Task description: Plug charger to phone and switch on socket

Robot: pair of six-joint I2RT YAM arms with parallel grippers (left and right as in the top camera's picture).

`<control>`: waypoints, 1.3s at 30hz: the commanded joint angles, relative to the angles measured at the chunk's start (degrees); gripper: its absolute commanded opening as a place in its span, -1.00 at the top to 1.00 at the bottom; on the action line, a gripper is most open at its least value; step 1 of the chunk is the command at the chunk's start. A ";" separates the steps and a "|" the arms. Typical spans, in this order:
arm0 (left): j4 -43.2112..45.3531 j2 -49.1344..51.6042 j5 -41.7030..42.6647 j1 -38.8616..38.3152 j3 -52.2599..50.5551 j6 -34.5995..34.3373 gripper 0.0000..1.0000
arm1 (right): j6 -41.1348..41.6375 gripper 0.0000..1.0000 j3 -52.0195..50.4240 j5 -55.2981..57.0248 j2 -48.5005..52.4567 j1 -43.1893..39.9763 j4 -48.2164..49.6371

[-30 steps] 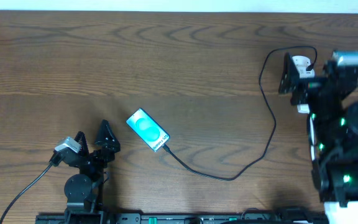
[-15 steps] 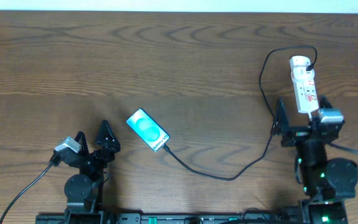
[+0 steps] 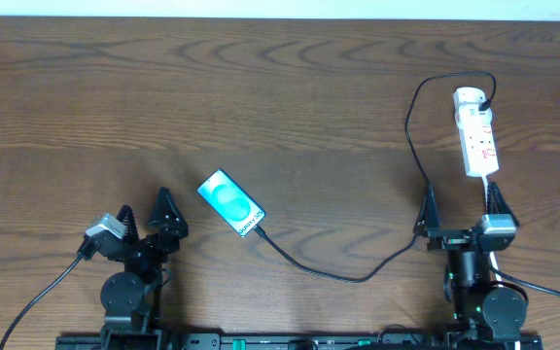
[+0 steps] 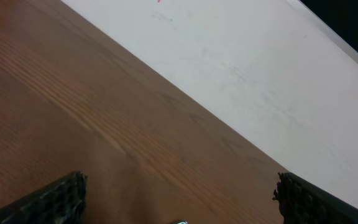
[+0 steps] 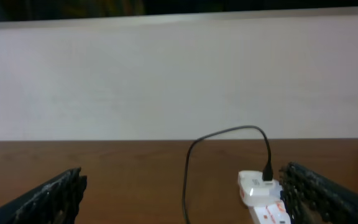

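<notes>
- Charger (image 3: 358, 280) is running from the phone's (image 3: 231, 202) near-right end in a slack loop across the table (image 3: 261, 97), then up to the far end of the socket (image 3: 476, 131). The tip is touching the phone (seated or not, I cannot tell from overhead).
- Phone is lying flat, screen up, left of centre, near the left gripper (image 3: 145, 206). The socket is lying far right, well apart from the phone.
- Left gripper is sitting raised at the near edge, fingers apart, holding nothing.
- Right gripper (image 3: 460, 199) is sitting just short of the socket's near end, fingers also apart and empty.
- Risk: the cable is passing right beside the right gripper's left finger. A reach toward the switches is likely to be snagging that loop, which would be pulling the tip out or dragging the phone.
- Risk: switch positions are not reading clearly in any view. An off-centre press is likely to be sliding the light strip rather than toggling it.
- Containers: none showing, so nothing is sitting in anything.
</notes>
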 commanded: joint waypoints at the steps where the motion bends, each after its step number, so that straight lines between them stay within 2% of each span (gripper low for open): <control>1: -2.38 -0.37 -0.76 0.20 -1.05 0.96 -0.95 | 0.66 -0.99 -1.36 -0.42 -2.08 -0.28 -1.38; 7: -2.38 -0.37 -0.76 0.20 -1.05 0.96 -0.95 | -0.39 -0.99 -1.36 -0.39 -2.23 -0.28 -4.09; 12: -2.38 -0.37 -0.76 0.20 -1.05 0.96 -0.95 | 0.35 -0.98 -1.36 -0.42 -2.23 -0.28 -13.90; 39: -2.38 -0.37 -0.76 0.17 -1.05 0.96 -0.95 | 0.92 -0.98 -1.33 -0.39 -2.19 -0.28 -13.60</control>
